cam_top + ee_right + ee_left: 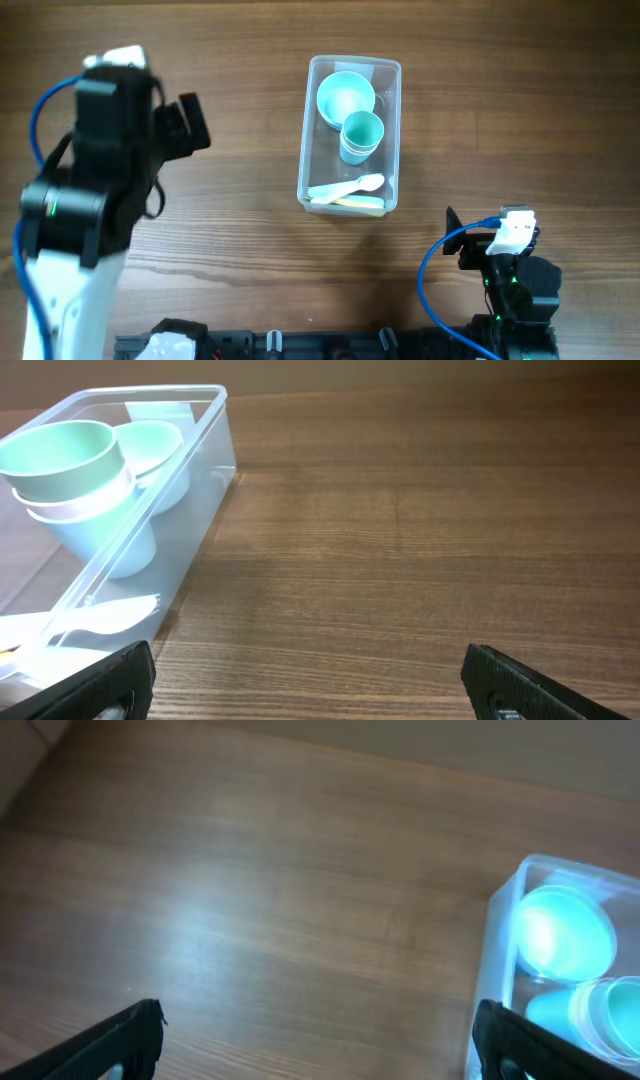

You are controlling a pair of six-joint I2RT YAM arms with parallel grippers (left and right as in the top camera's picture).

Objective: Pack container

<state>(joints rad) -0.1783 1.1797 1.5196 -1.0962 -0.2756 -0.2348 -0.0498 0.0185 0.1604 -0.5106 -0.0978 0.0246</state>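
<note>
The clear plastic container (308, 150) stands upright at the middle of the table. Inside it are a teal bowl (346, 97), stacked pastel cups (361, 135) and pale plastic cutlery (347, 190) at its near end. The container also shows in the left wrist view (500, 940) and the right wrist view (200, 460). My left gripper (187, 122) is open and empty, well to the left of the container; its fingers frame bare wood (315, 1035). My right gripper (462, 240) is open and empty, to the lower right of the container (305, 680).
The table is brown wood (240, 260). A black rail with arm bases runs along the front edge (300, 345). Blue cables loop beside both arms.
</note>
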